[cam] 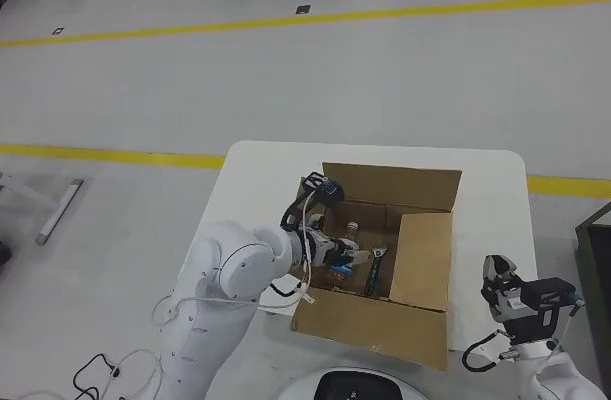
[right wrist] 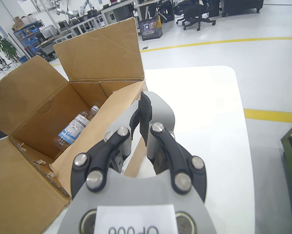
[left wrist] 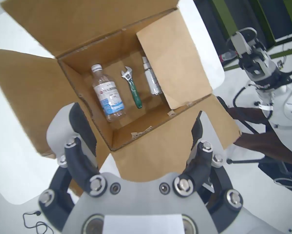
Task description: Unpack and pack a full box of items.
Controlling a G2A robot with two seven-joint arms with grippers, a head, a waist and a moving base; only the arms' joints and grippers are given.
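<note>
Here we hold the left tool (left wrist: 137, 113) wide above the cardboard box (left wrist: 87, 13); we should straddle the clear bottle (left wrist: 108, 93) inside squarely. Right tool (right wrist: 142, 113): pinched together, empty.

A white counter (cam: 257, 175) with rounded corners carries one open cardboard box (cam: 375, 325), flaps spread, sitting from near the twelve o'clock edge to the six o'clock edge.

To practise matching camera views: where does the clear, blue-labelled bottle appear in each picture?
Top view: bottle inside the box, beside the wrench.
Left wrist view: bottle lying alongside the wrench.
Right wrist view: bottle beyond the inward-folded flap.
Shared landmark: that flap.
</note>
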